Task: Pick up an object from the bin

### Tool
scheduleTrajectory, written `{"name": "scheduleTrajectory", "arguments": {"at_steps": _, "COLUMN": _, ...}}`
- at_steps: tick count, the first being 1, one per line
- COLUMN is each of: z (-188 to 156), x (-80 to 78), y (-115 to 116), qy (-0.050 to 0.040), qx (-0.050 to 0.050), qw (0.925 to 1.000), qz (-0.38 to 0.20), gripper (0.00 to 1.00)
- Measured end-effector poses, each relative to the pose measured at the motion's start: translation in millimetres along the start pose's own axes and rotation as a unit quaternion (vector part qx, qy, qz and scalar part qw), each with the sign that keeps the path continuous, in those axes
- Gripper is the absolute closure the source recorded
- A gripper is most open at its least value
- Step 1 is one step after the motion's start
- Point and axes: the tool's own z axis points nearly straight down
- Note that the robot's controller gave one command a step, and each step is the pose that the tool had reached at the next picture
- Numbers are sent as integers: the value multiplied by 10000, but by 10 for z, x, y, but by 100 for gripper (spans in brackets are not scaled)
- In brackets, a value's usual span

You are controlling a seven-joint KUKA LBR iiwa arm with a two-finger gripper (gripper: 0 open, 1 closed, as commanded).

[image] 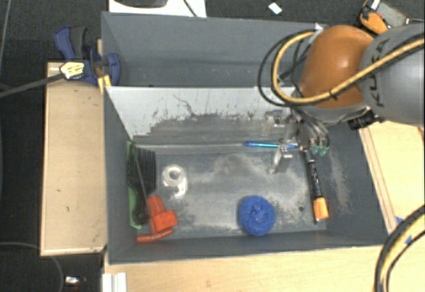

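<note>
My gripper (285,148) hangs below the arm's wrist over the back right part of the bin floor. A thin blue pen (263,145) lies level beside it, its right end reaching the gripper; whether it is held I cannot tell. A black marker with an orange cap (315,187) lies just right of and below the gripper, pointing toward the front. A round blue scrubber ball (256,215) rests near the front wall, below and left of the gripper.
A clear tape roll (174,178) sits on the floor at centre left. Against the left wall lie a black brush with a green edge (141,176) and an orange-handled piece (159,220). The arm with its orange dome and cables overhangs the right rim.
</note>
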Motion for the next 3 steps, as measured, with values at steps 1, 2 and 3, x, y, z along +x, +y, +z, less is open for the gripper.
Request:
{"name": "scheduleTrajectory", "arguments": {"at_steps": 1, "z": -25, "x": -15, "y": 0, "qy": -27, "qx": 1, "qw": 10000, "qz": -3, "gripper": 0}}
{"name": "scheduleTrajectory", "arguments": {"at_steps": 2, "z": 640, "x": 366, "y": 238, "qy": -50, "qx": 7, "qw": 9810, "qz": -1938, "gripper": 0}}
{"name": "scheduleTrajectory", "arguments": {"at_steps": 3, "z": 290, "x": 209, "y": 792, "qy": -71, "qx": 5, "qw": 9822, "qz": -1876, "gripper": 0}}
